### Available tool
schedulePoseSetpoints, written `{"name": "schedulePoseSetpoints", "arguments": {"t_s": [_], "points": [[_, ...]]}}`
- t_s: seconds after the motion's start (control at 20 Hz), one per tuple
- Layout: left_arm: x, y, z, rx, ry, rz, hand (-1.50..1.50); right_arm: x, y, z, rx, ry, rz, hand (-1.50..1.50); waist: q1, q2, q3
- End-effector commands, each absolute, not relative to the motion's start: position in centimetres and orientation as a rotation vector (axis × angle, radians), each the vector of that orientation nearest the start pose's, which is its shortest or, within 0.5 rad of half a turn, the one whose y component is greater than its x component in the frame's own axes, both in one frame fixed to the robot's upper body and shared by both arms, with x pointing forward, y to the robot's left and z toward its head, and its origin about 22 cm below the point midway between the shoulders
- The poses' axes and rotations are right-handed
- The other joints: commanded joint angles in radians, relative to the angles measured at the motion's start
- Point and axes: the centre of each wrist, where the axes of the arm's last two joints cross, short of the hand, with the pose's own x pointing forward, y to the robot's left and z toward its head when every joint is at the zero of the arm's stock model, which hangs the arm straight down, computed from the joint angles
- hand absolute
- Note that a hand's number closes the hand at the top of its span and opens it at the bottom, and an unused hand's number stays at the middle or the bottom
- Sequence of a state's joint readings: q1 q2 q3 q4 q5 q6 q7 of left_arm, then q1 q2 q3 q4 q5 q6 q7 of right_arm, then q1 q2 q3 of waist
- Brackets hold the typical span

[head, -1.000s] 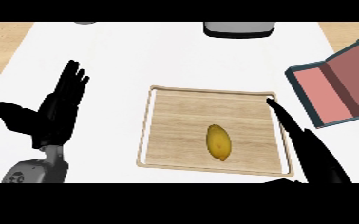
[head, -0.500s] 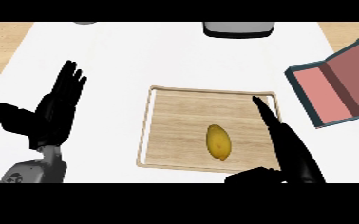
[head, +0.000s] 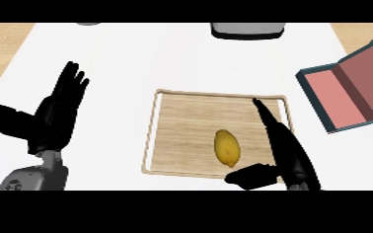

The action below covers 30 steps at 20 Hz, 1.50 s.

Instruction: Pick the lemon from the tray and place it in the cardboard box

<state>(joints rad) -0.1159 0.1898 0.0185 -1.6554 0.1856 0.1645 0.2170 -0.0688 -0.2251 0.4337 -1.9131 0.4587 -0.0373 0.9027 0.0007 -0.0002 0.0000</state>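
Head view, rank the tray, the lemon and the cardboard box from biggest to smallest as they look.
1. tray, clearly largest.
2. cardboard box, though the picture's right edge cuts it off, so its full extent is unsure.
3. lemon, smallest.
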Motion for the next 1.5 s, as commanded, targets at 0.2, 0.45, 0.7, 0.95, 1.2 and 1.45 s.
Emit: {"name": "schedulePoseSetpoints", "arguments": {"t_s": [0.2,0.45,0.7,0.95,1.2,1.45], "points": [[26.2,25.9,4.0,0.052,-1.549,0.115,0.0,22.2,-14.3,6.1,-0.517,-1.07,0.614,-1.5,-0.001,0.001,0.0],[26.8,27.8,5.2,0.07,-1.542,0.121,0.0,22.2,-13.8,7.6,-0.516,-1.059,0.601,-1.5,-0.001,0.0,0.0],[26.0,27.1,6.5,0.074,-1.552,0.094,0.0,22.3,-15.9,6.0,-0.493,-1.052,0.599,-1.5,0.0,0.0,0.0],[25.9,26.6,4.4,0.073,-1.552,0.115,0.0,22.8,-13.8,3.3,-0.47,-1.055,0.628,-1.5,0.001,0.0,0.0],[26.4,25.9,5.4,0.058,-1.548,0.11,0.0,22.0,-13.4,2.5,-0.485,-1.044,0.623,-1.5,-0.001,0.0,0.0],[25.6,26.1,4.4,0.064,-1.553,0.12,0.0,24.5,-14.0,1.5,-0.475,-1.025,0.633,-1.5,0.001,0.0,0.0]]}}
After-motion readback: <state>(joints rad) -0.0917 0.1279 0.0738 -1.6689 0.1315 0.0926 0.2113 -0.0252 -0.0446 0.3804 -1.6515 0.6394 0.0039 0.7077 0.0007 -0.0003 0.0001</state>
